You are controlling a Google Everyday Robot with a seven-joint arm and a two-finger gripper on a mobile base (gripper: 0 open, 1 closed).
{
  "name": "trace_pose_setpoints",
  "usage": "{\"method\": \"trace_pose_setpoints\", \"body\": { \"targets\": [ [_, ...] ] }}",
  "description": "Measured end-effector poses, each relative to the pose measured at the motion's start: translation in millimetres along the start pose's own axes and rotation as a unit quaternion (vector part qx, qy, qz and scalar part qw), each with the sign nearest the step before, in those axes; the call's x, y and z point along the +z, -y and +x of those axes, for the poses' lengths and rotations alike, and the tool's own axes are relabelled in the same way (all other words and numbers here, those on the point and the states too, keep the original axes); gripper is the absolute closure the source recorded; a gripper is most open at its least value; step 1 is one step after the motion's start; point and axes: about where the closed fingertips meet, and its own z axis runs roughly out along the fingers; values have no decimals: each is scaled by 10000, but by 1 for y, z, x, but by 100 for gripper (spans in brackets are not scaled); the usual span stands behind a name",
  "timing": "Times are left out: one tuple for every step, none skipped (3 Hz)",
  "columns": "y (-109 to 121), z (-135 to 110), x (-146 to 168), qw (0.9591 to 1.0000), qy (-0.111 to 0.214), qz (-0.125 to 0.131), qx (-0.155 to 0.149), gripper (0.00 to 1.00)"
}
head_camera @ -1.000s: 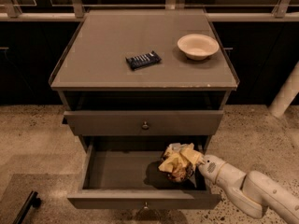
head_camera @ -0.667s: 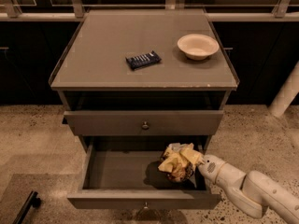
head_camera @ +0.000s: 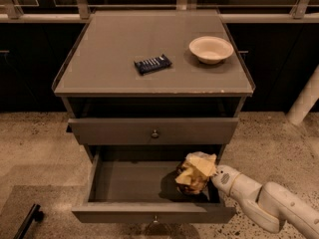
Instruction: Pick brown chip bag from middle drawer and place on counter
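Observation:
The brown chip bag [head_camera: 195, 172], crumpled brown and cream-tan foil, stands in the right part of the middle drawer [head_camera: 127, 184], which is pulled far out. My gripper [head_camera: 213, 177] comes in from the lower right on a white arm. Its tip is against the right side of the bag, inside the drawer. The bag hides the gripper's tip. The counter [head_camera: 104, 59] is the grey cabinet top above.
A white bowl [head_camera: 211, 49] sits at the counter's back right. A small flat dark-blue snack packet [head_camera: 153, 63] lies near the counter's middle. The drawer above [head_camera: 114, 131] is slightly out, with a round knob [head_camera: 155, 133]. A white post [head_camera: 305, 101] stands at right.

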Motion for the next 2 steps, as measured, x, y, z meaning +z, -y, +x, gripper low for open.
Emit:
{"method": "trace_pose_setpoints", "body": {
  "targets": [
    [0,0,0,10000,0,0,0,0],
    [0,0,0,10000,0,0,0,0]
  ]
}}
